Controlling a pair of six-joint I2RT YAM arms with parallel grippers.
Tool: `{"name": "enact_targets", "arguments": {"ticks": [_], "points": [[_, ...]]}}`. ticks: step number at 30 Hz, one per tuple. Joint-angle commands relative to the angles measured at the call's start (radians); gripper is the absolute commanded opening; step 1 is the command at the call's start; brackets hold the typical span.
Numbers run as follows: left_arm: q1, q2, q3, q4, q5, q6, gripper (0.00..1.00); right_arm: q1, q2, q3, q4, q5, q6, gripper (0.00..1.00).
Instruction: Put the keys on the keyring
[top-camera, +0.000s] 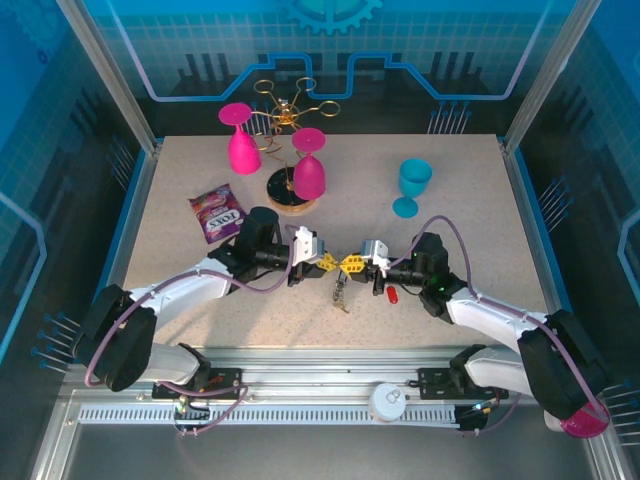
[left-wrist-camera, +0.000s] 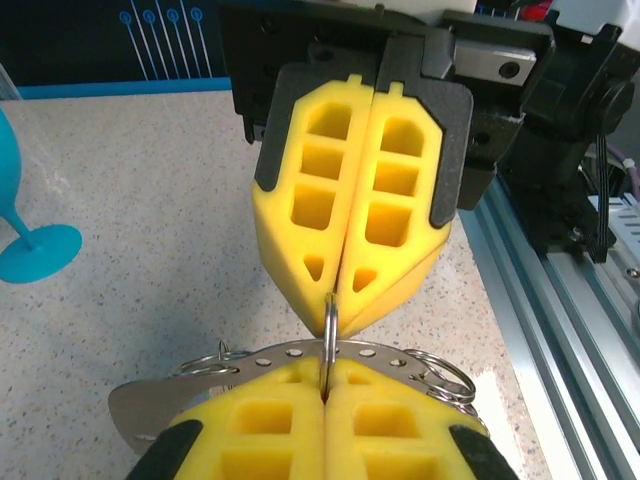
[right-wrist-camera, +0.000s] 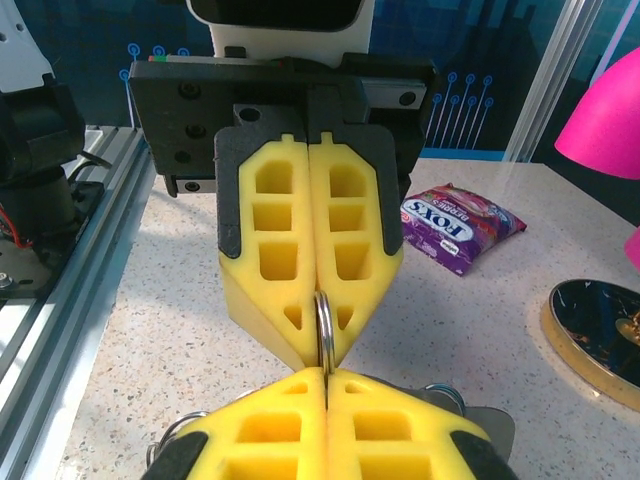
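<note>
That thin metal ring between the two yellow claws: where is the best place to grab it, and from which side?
Probably by its rim, with its flat faces between the pads, coming in edge-on. The metal ring stands upright and thin, so only its wire offers a hold. The left gripper and the right gripper each pinch it that way, from opposite sides.

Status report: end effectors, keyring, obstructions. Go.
Both shut on keyring: left end effector, right end effector, tip to tip. Bunch of keys hangs beneath. One red tag loose on table. Nothing in the way.
</note>
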Motion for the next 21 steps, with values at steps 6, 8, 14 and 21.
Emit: {"name": "enact_targets", "arguments": {"ticks": [6,8,14,21], "points": [[-0.003,-0.029,0.043,-0.036,-0.006,0.024,0.0,0.026,-0.04,0.065,-0.081,-0.023,-0.063,0.0],[-0.004,-0.028,0.036,-0.004,0.002,0.006,0.0,0.025,-0.041,0.048,-0.028,-0.01,-0.031,0.19],[-0.004,-0.019,-0.006,0.126,0.036,-0.059,0.0,0.004,-0.014,0.014,0.084,-0.026,0.021,0.29],[-0.005,-0.001,-0.029,0.201,0.068,-0.088,0.0,0.005,0.033,0.018,0.144,-0.045,0.05,0.21]]}}
